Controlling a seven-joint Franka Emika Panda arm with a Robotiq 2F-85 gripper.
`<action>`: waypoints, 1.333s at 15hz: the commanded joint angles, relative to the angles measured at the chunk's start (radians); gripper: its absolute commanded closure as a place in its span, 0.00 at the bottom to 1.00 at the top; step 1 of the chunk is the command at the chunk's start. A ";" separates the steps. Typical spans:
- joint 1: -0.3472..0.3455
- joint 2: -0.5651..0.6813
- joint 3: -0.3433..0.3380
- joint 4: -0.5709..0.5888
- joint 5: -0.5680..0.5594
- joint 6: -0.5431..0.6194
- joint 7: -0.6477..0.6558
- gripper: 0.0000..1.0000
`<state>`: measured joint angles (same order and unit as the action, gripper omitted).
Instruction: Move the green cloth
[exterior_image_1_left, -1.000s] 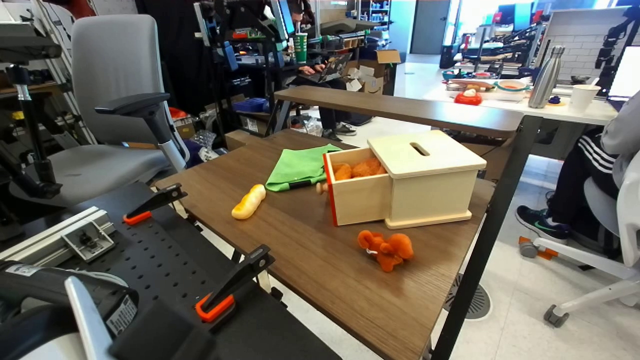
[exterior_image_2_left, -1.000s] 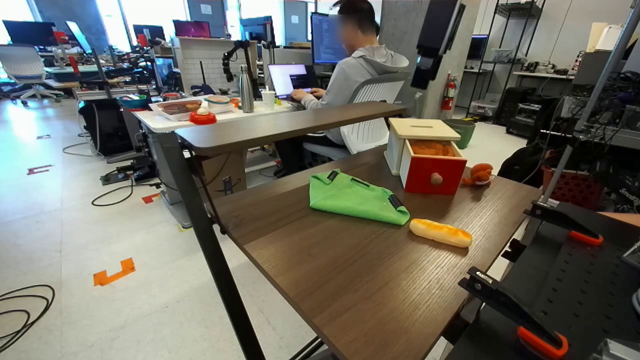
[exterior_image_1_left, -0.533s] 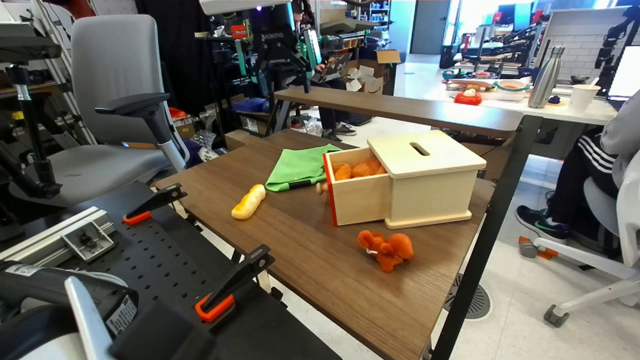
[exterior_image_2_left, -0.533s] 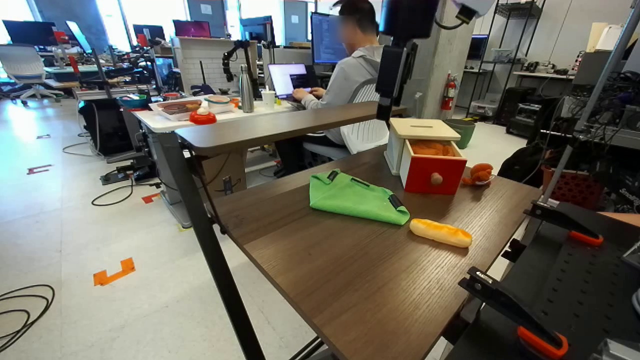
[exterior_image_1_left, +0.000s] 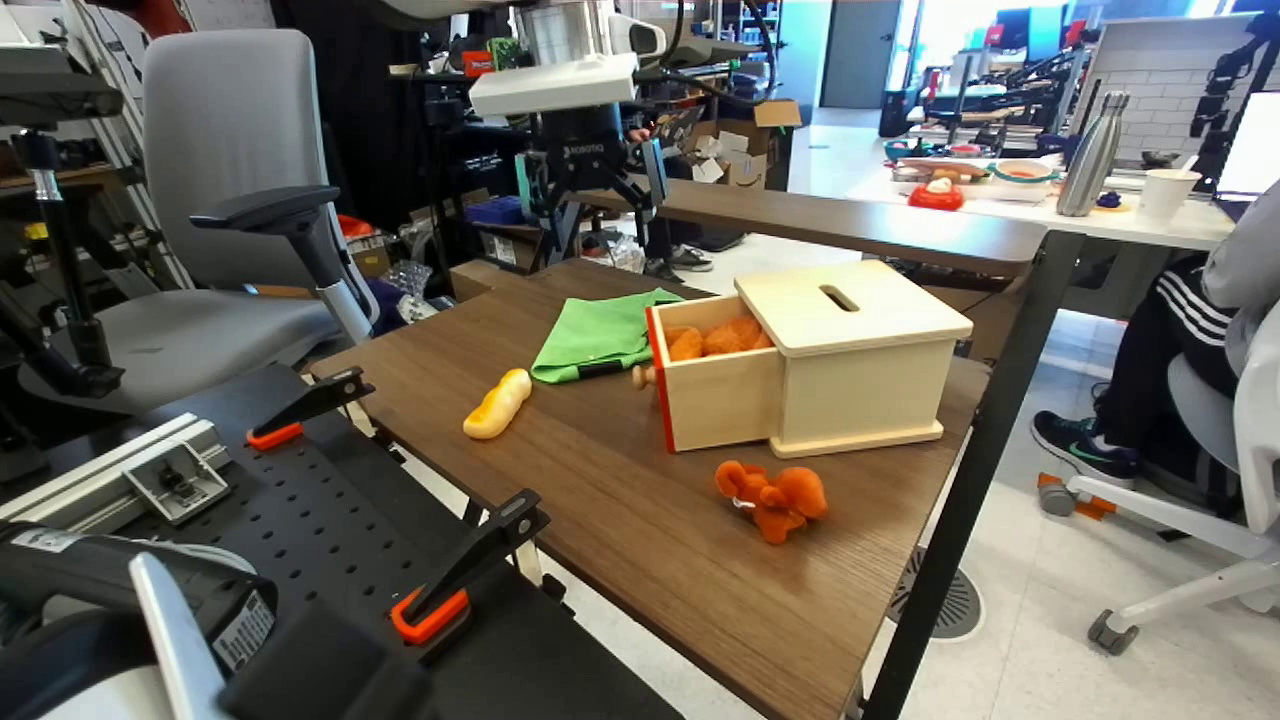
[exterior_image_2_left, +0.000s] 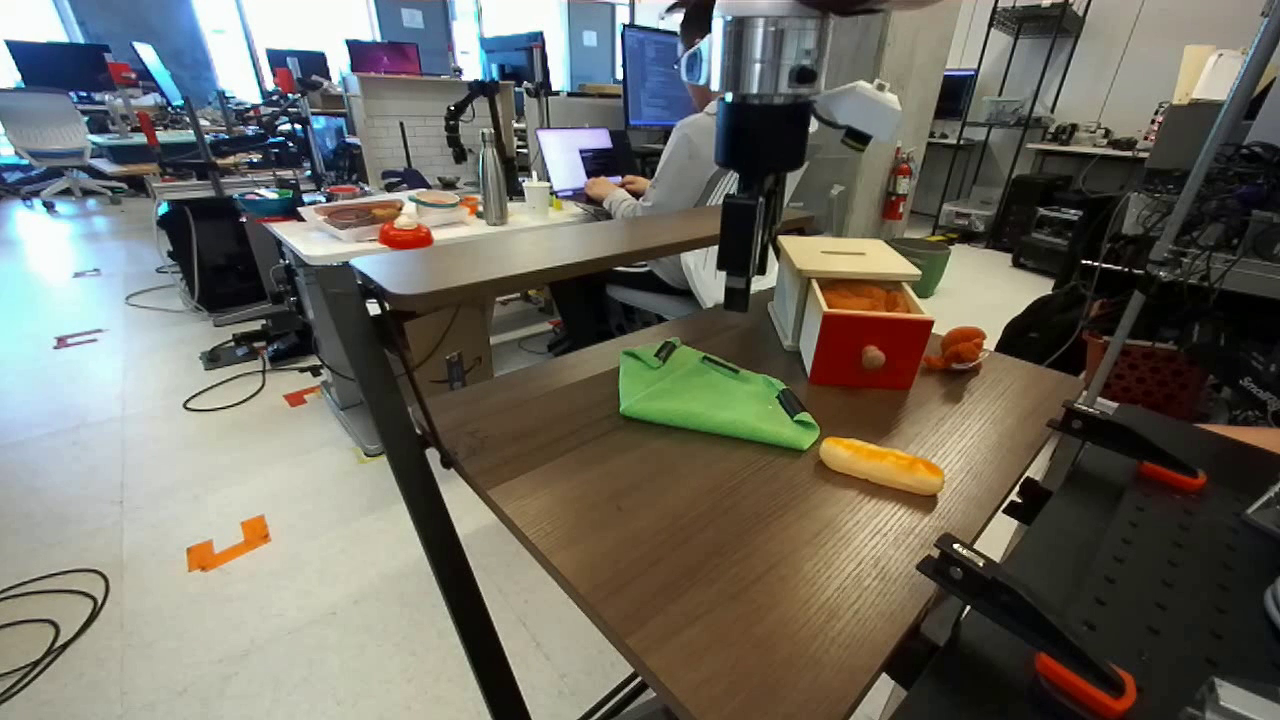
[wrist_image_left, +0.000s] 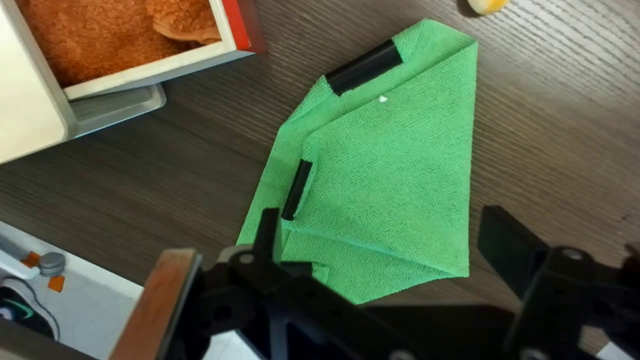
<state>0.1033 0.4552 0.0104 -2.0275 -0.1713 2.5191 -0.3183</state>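
The green cloth lies folded and rumpled on the brown table, with black strips along its edges. It also shows in an exterior view and fills the middle of the wrist view. My gripper is open and empty, pointing down above the cloth with a visible gap. In an exterior view the gripper appears side-on, above the cloth's far edge. In the wrist view the gripper's fingers stand wide apart, with the cloth's near part showing between them; the left finger hides a little of it.
A pale wooden box with its drawer pulled out stands beside the cloth. Orange plush lies in the drawer. A yellow bread-like toy and an orange plush toy lie on the table. A raised shelf runs along the far side.
The arm has come into view and moved down to above the cloth, drifting left in an exterior view. The gripper stays open. The cloth and other objects have not moved.
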 joint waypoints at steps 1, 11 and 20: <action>-0.037 0.080 0.034 0.091 -0.003 -0.055 -0.025 0.00; -0.038 0.265 0.030 0.252 -0.024 -0.140 -0.016 0.00; -0.026 0.356 0.024 0.342 -0.041 -0.206 -0.010 0.00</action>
<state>0.0793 0.7729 0.0260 -1.7390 -0.1809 2.3572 -0.3222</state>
